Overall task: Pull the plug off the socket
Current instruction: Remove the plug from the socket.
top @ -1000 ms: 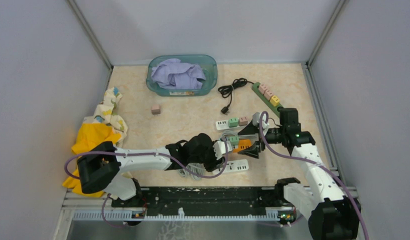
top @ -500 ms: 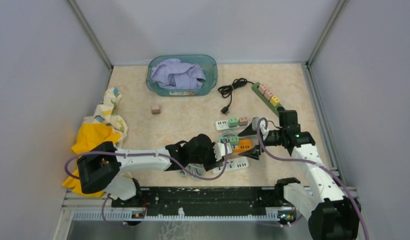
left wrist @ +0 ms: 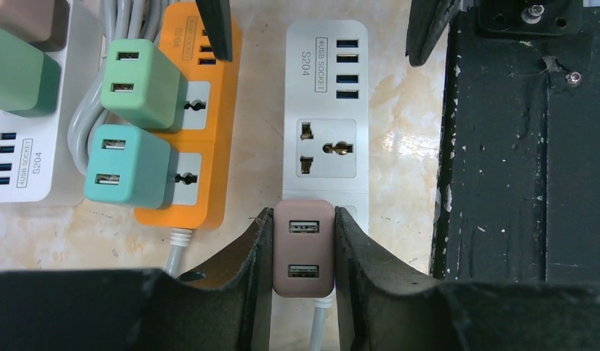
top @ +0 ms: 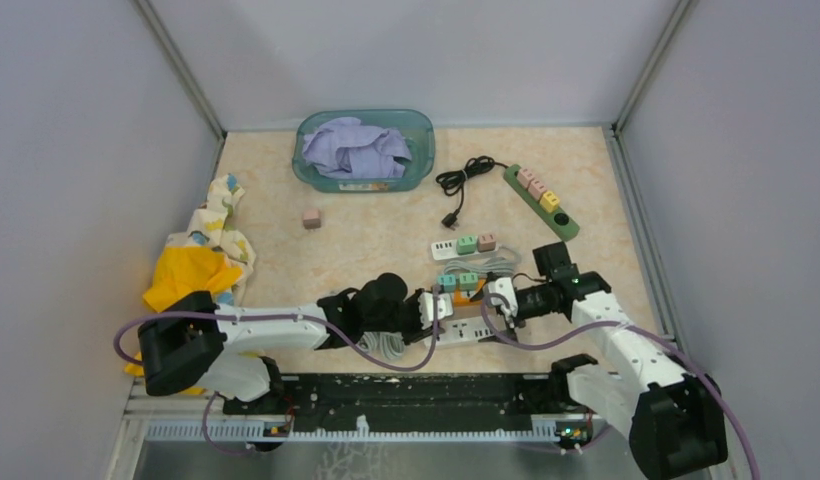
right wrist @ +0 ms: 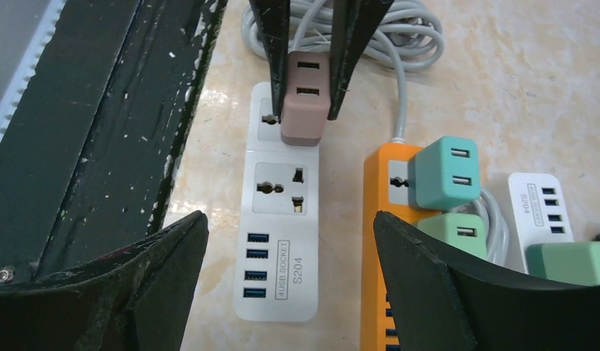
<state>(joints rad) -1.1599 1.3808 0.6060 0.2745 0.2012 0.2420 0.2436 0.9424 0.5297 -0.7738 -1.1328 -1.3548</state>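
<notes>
Since a second ago the left arm has drawn back toward the lower left of the top view. The left hand (top: 438,310) has gone from loose to clamping the plug (left wrist: 304,248), and the right arm's elbow is sitting lower in the frame. Both arms, white shells with black wrists, are stretching low over the mottled beige counter (top: 376,230). They are meeting at lower centre, the right hand (top: 486,303) facing the left above the white strip (top: 466,332).

In the left wrist view, two matte black fingers (left wrist: 246,270) are pressing the flat sides of the plug, a smooth mauve block with rounded corners, at bottom centre. It is sitting in the socket at the lower end of the glossy white strip. Its long axis is running up and down the frame along the strip, with its two USB slots facing the camera. To the left an orange strip (left wrist: 181,212) is lying parallel, carrying a mint adapter (left wrist: 140,91) and a teal adapter (left wrist: 125,175).

In the right wrist view the plug is standing at top centre, on the far end of the white strip, with the left fingers reaching in from the top edge. The right hand's own fingers (right wrist: 151,278) are spreading wide at the lower corners, holding nothing.
</notes>
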